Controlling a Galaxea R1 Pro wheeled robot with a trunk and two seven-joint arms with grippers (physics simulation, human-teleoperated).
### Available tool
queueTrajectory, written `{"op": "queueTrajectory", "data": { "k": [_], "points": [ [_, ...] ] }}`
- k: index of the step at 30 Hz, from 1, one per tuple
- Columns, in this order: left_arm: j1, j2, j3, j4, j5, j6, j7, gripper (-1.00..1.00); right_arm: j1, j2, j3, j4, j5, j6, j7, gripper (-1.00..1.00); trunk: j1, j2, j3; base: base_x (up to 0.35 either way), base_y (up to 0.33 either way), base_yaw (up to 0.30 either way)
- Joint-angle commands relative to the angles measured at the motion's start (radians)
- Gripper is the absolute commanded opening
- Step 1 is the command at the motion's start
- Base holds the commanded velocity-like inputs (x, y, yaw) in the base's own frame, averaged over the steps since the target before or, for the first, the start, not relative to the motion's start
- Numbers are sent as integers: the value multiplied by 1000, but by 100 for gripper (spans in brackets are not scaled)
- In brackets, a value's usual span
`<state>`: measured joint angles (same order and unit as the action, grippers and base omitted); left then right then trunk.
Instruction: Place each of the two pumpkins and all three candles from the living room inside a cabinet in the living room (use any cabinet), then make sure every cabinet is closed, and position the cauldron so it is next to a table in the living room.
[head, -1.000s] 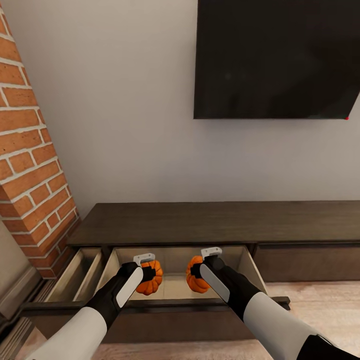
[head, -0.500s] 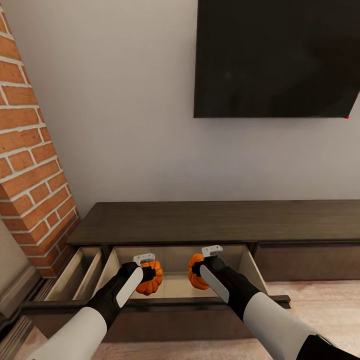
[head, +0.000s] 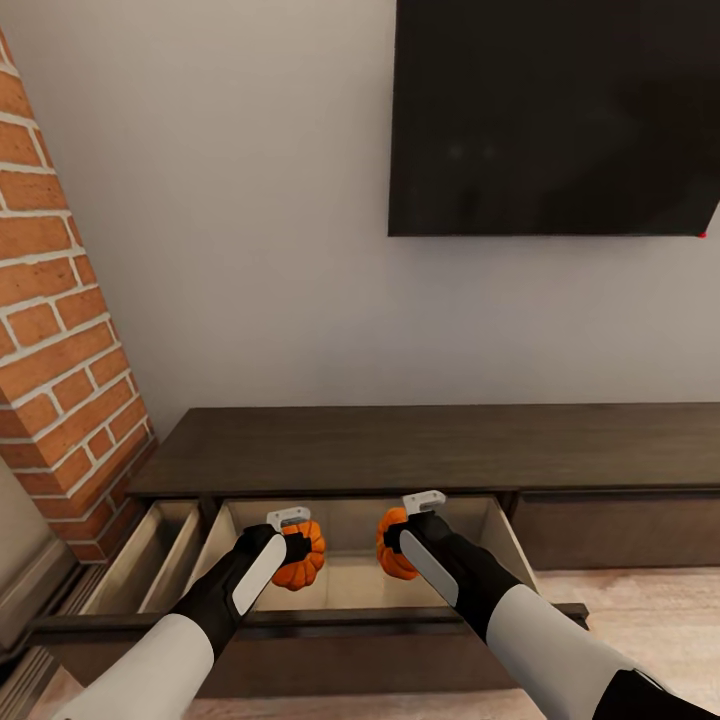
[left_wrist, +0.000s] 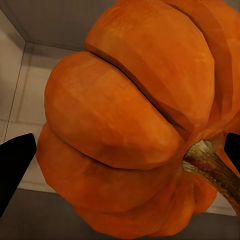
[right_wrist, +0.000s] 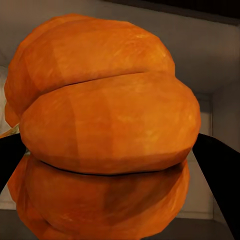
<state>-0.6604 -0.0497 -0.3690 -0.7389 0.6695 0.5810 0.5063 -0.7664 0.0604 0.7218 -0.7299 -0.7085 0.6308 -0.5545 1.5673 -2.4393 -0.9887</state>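
Below a wall-mounted dark screen (head: 555, 115), the cabinet (head: 400, 445) stands with two drawers pulled out. We hold two pumpkins over the wider drawer (head: 345, 580), apparently so they can drop inside: our left gripper (head: 296, 547) clamps one pumpkin (head: 303, 555), our right gripper (head: 395, 540) clamps the other pumpkin (head: 391, 545).

I can read no text, label, brand, number or sign anywhere: not on the dark screen (head: 555, 115) at upper right, nor on the brick (head: 55, 330) at left, nor on the cabinet (head: 420, 445) low in the frame, nor on the pumpkins (left_wrist: 135, 125) I hold.
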Motion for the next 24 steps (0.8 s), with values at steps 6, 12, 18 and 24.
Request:
{"op": "queueTrajectory", "data": {
  "k": [6,12,18,24],
  "points": [
    [-1,1,-9,-2,9,0,12,-100,-1,-1,4,0,-11,1,-9,-100,15,-28,-14,1,0,0],
    [-1,1,-13,-2,9,0,12,-100,-1,-1,4,0,-11,1,-9,-100,33,-61,-33,0,0,0],
    [-1,1,-14,-2,8,-8,12,-100,-1,-1,4,0,-11,1,-9,-100,36,-62,-53,0,0,0],
    [-1,2,-14,-2,8,-13,11,-100,-1,-1,4,0,-11,1,-8,-100,36,-62,-53,0,0,0]
  ]
}}
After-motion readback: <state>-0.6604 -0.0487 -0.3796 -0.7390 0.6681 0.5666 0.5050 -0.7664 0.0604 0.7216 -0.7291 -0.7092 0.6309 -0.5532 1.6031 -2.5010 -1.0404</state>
